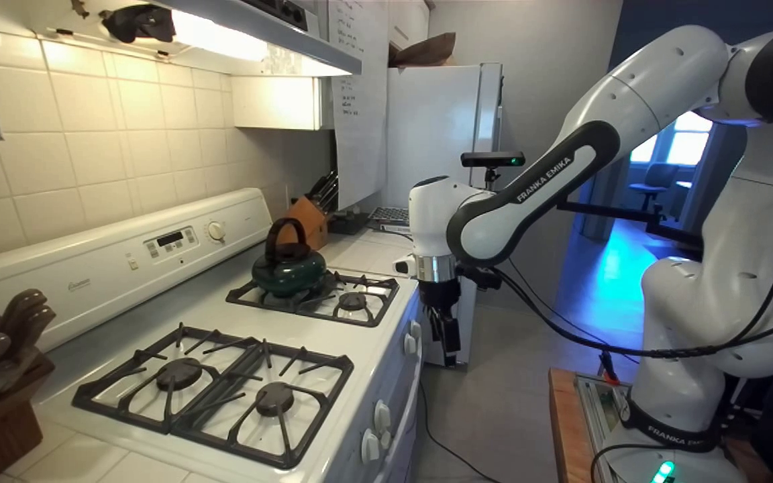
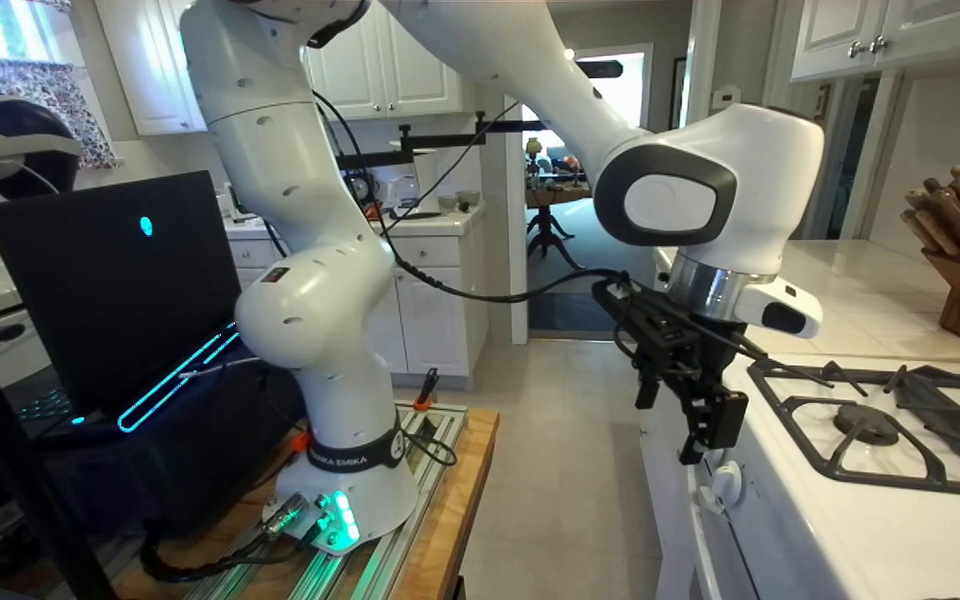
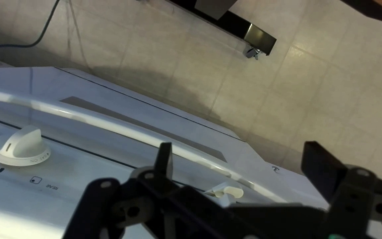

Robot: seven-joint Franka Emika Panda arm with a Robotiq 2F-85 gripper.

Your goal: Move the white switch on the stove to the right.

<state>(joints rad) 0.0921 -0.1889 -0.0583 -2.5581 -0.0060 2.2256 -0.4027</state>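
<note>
Down on the pale, square-patterned floor (image 3: pixel 277 99), a dark cable (image 3: pixel 25 45) snakes across, and there's the white gas stove (image 1: pixel 346 335) standing along one side. Up on the wooden bench (image 2: pixel 451 508), metal rails (image 2: pixel 390 533) lie flat, the Franka arm's base (image 2: pixel 388 487) planted right on top.

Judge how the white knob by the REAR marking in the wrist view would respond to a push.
The white knob would probably turn rather than slide, as its round skirt seems fixed to the stove. Its solid-looking raised grip suggests it's stiff. The smooth-looking surface may be slightly slippery.
</note>
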